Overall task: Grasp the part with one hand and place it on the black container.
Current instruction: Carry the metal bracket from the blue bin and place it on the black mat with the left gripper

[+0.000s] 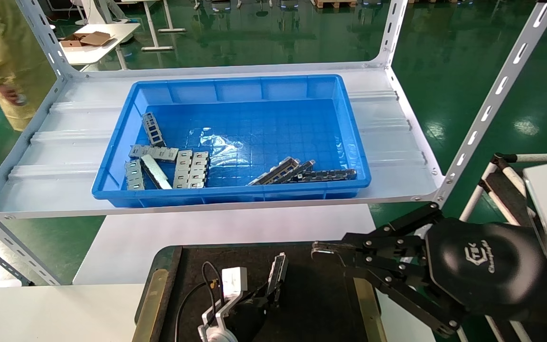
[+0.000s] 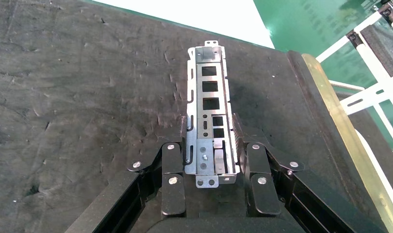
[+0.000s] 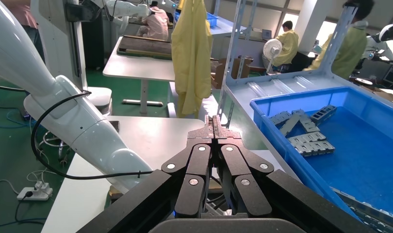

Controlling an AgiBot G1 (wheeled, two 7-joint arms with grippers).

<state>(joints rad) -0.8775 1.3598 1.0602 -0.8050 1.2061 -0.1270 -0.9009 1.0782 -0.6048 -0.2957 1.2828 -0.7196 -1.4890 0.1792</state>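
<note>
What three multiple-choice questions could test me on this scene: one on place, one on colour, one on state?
1. Where is the part held by the left gripper?
A. in the bin
B. over the black container
C. on the floor

2. What colour is the bin?
A. blue
B. red
C. white

3. How do the right gripper's jaws stand?
A. wide open
B. shut on a part
C. shut, empty

Answers: 1 B, dark felt lies under it. 2 A, its walls are blue. 3 C, the tips meet with nothing between.
</note>
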